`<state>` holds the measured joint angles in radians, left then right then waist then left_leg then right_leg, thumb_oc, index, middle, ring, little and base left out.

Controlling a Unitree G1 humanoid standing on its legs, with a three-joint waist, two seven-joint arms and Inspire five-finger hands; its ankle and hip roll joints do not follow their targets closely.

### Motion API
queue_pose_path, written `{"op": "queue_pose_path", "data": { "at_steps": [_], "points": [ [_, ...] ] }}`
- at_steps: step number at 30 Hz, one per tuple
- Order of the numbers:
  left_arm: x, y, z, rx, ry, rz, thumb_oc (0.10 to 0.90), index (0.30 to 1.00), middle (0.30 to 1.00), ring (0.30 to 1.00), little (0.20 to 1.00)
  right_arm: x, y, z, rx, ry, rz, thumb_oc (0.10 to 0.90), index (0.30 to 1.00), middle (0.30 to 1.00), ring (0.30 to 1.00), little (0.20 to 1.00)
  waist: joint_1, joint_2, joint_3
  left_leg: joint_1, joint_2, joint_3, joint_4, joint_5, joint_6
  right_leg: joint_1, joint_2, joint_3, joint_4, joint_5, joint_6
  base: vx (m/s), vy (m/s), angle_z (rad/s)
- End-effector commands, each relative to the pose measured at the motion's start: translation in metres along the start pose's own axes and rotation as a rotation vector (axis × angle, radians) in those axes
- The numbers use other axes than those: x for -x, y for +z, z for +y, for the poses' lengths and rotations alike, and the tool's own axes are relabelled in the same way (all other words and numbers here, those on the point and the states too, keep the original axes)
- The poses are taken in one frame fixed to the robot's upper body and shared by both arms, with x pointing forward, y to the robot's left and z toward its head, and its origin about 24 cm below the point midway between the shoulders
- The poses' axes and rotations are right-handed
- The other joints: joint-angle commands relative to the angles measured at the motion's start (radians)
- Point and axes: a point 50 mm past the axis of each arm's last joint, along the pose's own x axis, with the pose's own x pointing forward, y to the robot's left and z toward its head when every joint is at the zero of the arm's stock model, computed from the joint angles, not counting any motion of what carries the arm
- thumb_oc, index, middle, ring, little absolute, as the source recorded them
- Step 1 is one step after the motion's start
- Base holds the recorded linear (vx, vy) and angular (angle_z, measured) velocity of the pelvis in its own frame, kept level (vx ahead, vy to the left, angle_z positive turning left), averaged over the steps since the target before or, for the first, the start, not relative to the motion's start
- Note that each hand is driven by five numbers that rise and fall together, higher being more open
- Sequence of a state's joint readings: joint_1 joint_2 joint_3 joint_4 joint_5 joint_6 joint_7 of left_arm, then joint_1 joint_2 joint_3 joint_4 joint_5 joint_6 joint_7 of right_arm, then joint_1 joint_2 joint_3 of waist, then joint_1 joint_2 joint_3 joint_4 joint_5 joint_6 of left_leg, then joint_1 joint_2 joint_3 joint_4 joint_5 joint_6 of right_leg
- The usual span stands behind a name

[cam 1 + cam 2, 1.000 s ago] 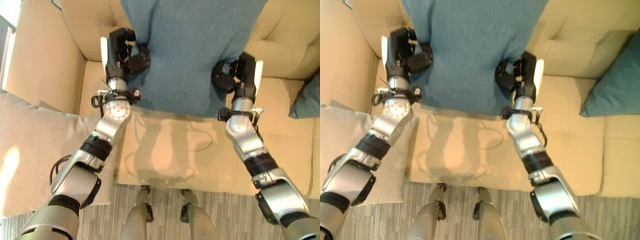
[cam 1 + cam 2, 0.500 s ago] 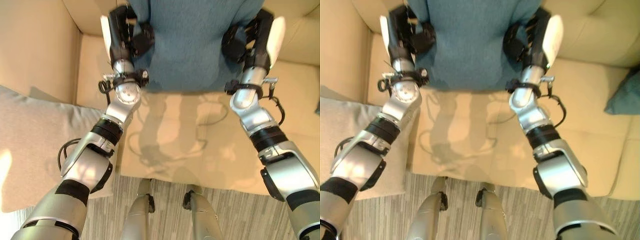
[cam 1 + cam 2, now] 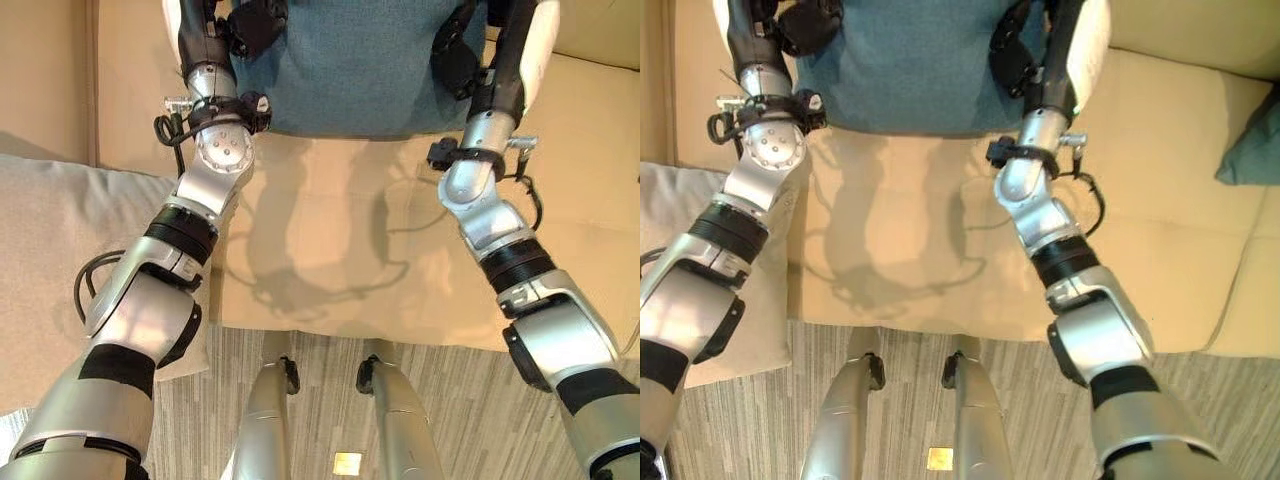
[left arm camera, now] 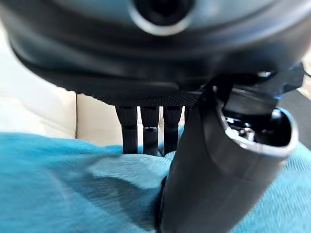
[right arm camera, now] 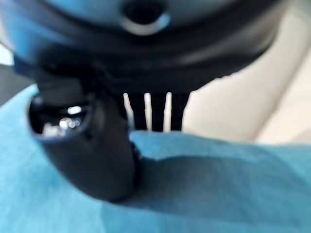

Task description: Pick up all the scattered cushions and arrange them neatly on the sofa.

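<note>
The tan sofa (image 3: 330, 250) fills the background with the teal cushion (image 3: 350, 70) over its seat near the backrest, higher in the head views than a second ago, though the whole picture has shifted, so some of that is probably the camera. This suggests the cushion has been lowered and is being let go, with a beige cushion (image 3: 60, 270) left by the sofa's left side. The left hand (image 3: 250, 20) and right hand (image 3: 455, 60) open at opposite edges of the teal cushion, thumb in front and fingers (image 4: 146, 131) behind

Silver-grey arms with black bands, dark hands with white-covered backs and black ribbed fingers (image 4: 149, 131).
</note>
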<state>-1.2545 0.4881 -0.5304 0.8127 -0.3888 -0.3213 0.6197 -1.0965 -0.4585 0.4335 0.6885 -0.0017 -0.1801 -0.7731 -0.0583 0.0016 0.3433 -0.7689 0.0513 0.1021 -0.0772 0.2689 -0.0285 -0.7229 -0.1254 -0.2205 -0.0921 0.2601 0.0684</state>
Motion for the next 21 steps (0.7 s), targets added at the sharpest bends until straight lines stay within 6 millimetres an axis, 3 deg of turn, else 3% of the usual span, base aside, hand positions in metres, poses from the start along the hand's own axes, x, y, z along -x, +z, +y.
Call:
{"op": "queue_pose_path", "data": {
  "at_steps": [1, 6, 7, 9, 12, 14, 15, 17, 21],
  "points": [
    [0.009, 0.03, -0.042, 0.021, -0.183, -0.166, 0.8, 0.9, 0.9, 0.9, 0.9, 0.005, 0.052, 0.024, -0.094, 0.115, -0.268, 0.8, 0.9, 0.9, 0.9, 0.9, 0.003, 0.007, -0.149, 0.088, -0.003, -0.016, -0.01, -0.097, -0.079, 0.072, 0.011, -0.036, 0.005, -0.111, 0.11, -0.02, -0.006, -0.04],
    [0.024, -0.005, -0.006, -0.004, -0.13, -0.086, 0.8, 0.9, 0.9, 0.9, 0.9, 0.028, 0.013, 0.004, -0.043, 0.153, -0.191, 0.8, 0.9, 0.9, 0.9, 0.9, 0.008, 0.005, -0.16, 0.134, -0.005, -0.012, -0.01, -0.106, -0.082, 0.124, 0.005, -0.05, 0.005, -0.118, 0.11, 0.0, 0.0, 0.0],
    [0.025, -0.005, -0.006, -0.004, -0.131, -0.084, 0.8, 0.9, 0.9, 0.9, 0.9, 0.029, 0.012, 0.004, -0.042, 0.154, -0.19, 0.8, 0.9, 0.9, 0.9, 0.9, 0.008, 0.006, -0.16, 0.135, -0.005, -0.012, -0.01, -0.106, -0.082, 0.126, 0.004, -0.05, 0.005, -0.118, 0.11, -0.01, -0.018, 0.05],
    [0.038, -0.021, 0.015, -0.006, -0.112, -0.048, 0.8, 0.9, 0.9, 0.9, 0.9, 0.045, -0.016, -0.016, 0.02, 0.181, -0.132, 0.8, 0.9, 0.9, 0.9, 0.9, 0.015, 0.004, -0.166, 0.172, -0.005, -0.011, -0.01, -0.113, -0.086, 0.169, 0.001, -0.06, 0.005, -0.125, 0.11, -0.01, -0.026, 0.09],
    [0.05, -0.035, 0.029, -0.023, -0.101, -0.009, 0.8, 0.9, 0.9, 0.9, 0.9, 0.057, -0.034, -0.03, 0.04, 0.191, -0.074, 0.8, 0.9, 0.9, 0.9, 0.9, 0.02, 0.002, -0.172, 0.199, -0.003, -0.013, -0.01, -0.119, -0.087, 0.198, -0.002, -0.07, 0.005, -0.13, 0.109, 0.0, -0.021, 0.1],
    [0.07, -0.052, 0.046, -0.034, -0.088, 0.043, 0.8, 0.9, 0.9, 0.9, 0.9, 0.081, -0.06, -0.049, 0.074, 0.207, 0.025, 0.8, 0.9, 0.9, 0.9, 0.9, 0.027, 0.001, -0.179, 0.24, -0.003, -0.012, -0.01, -0.125, -0.087, 0.244, -0.003, -0.078, 0.005, -0.139, 0.107, 0.02, -0.025, 0.04],
    [0.071, -0.052, 0.046, -0.034, -0.088, 0.045, 0.8, 0.9, 0.9, 0.9, 0.9, 0.082, -0.06, -0.049, 0.075, 0.208, 0.027, 0.8, 0.9, 0.9, 0.9, 0.9, 0.027, 0.001, -0.179, 0.242, -0.003, -0.012, -0.01, -0.125, -0.087, 0.246, -0.003, -0.078, 0.005, -0.139, 0.108, 0.02, -0.032, 0.06],
    [0.099, -0.066, 0.063, -0.007, -0.069, 0.098, 0.8, 0.9, 0.9, 0.9, 0.9, 0.104, -0.081, -0.071, 0.134, 0.218, 0.108, 0.8, 0.9, 0.9, 0.9, 0.9, 0.037, -0.002, -0.19, 0.286, 0.003, -0.012, -0.01, -0.132, -0.088, 0.294, -0.003, -0.089, 0.005, -0.151, 0.104, 0.03, -0.046, 0.18],
    [0.155, -0.087, 0.077, 0.044, -0.055, 0.23, 0.8, 0.9, 0.9, 0.9, 0.9, 0.143, -0.106, -0.095, 0.207, 0.246, 0.243, 0.8, 0.9, 0.9, 0.9, 0.9, 0.053, -0.004, -0.205, 0.35, 0.011, -0.008, -0.01, -0.143, -0.087, 0.364, 0.001, -0.099, 0.005, -0.172, 0.1, 0.06, -0.03, 0.06]
  ]
}}
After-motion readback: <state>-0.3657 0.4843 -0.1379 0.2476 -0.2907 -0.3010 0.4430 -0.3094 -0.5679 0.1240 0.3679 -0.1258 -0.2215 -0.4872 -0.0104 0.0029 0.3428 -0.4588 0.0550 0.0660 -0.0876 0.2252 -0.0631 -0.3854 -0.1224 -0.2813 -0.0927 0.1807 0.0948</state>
